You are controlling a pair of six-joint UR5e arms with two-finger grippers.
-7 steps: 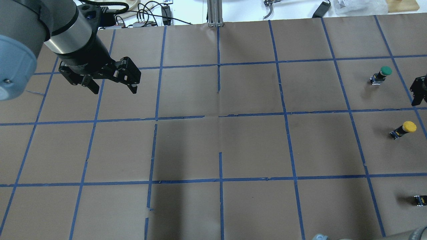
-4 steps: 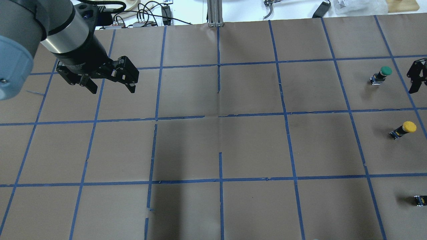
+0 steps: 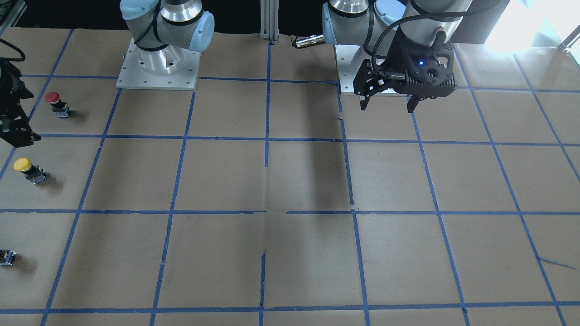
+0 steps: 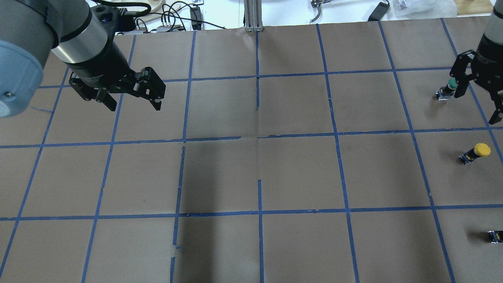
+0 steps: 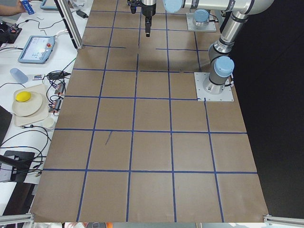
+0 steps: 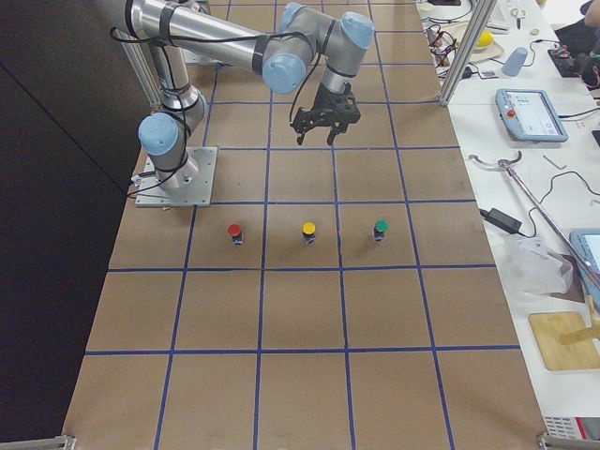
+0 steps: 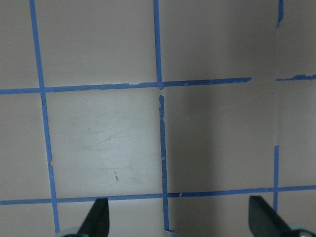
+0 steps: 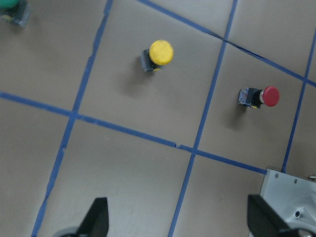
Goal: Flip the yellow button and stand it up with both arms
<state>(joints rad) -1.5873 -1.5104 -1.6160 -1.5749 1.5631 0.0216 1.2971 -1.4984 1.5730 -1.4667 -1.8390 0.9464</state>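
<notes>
The yellow button (image 4: 476, 152) stands cap up on the brown paper at the table's right side, untouched. It also shows in the front view (image 3: 28, 169), the right side view (image 6: 308, 232) and the right wrist view (image 8: 158, 54). My right gripper (image 4: 476, 107) is open and empty. It hangs high, beyond the yellow button, and one finger overlaps the green button (image 4: 448, 88). It shows in the right side view too (image 6: 316, 141). My left gripper (image 4: 134, 105) is open and empty over the far left of the table (image 3: 388, 107). Its wrist view shows only paper and tape.
A red-capped button (image 3: 56, 103) stands near the right arm's base plate (image 8: 291, 197), in line with the yellow and green ones (image 6: 380, 228). The red-capped button's dark body shows at the right edge, its cap out of view. Blue tape divides the paper into squares.
My right gripper has come further into the overhead view from the right edge, moving away and inward, and now overlaps the green button. My left gripper only shifted slightly and returned.
</notes>
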